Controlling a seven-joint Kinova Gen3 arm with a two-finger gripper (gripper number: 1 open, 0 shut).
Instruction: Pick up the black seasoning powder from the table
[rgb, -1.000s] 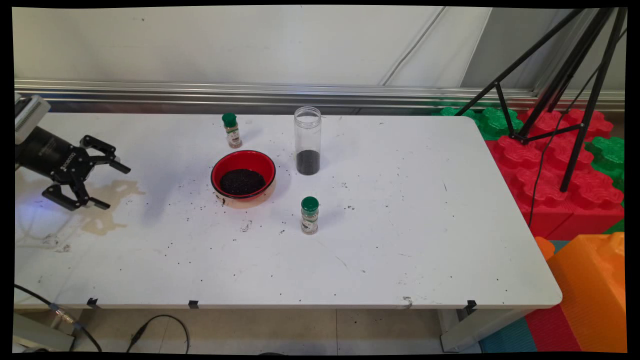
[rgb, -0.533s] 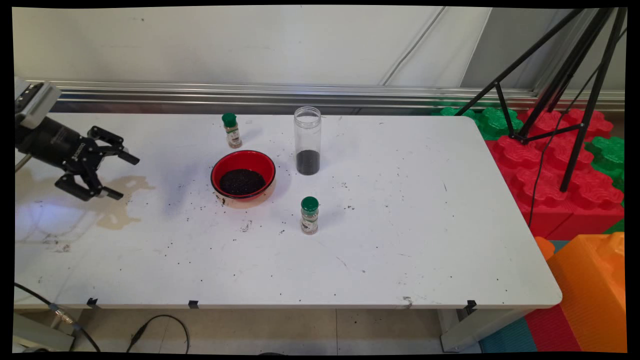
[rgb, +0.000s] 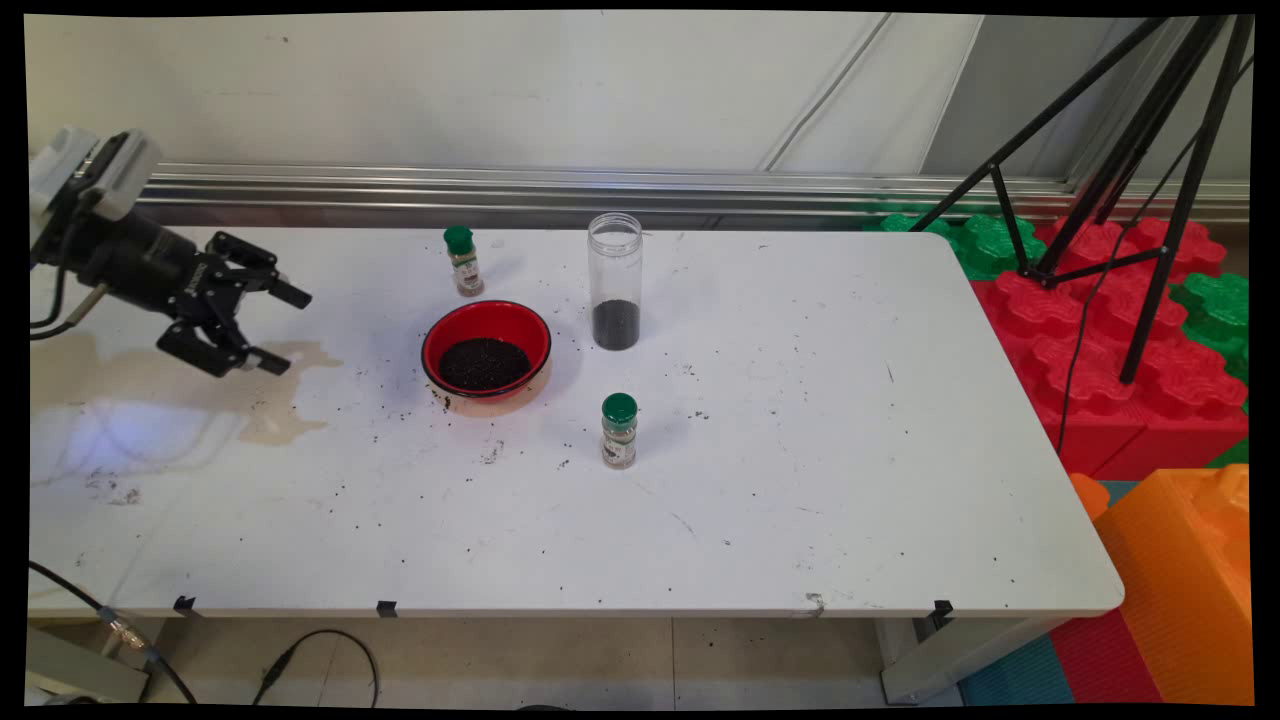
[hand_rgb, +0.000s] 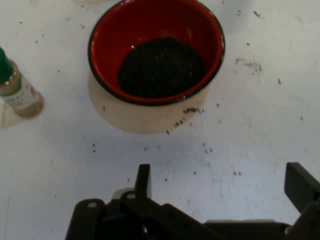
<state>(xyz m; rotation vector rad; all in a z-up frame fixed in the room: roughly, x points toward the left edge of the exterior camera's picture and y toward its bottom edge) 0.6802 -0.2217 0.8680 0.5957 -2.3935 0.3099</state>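
Main view, jaws (rgb: 285, 327) spread wide, empty, red bowl (rgb: 487, 349) well apart beyond them

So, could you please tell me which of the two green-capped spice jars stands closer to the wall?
The jar behind the red bowl, left of the tall clear container. The other jar stands nearer the table's front, right of the bowl.

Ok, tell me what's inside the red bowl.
The red bowl holds a heap of fine black grains that covers its middle; red inner wall shows around the heap. The bowl's bottom under the grains is covered, so nothing else can be made out there.
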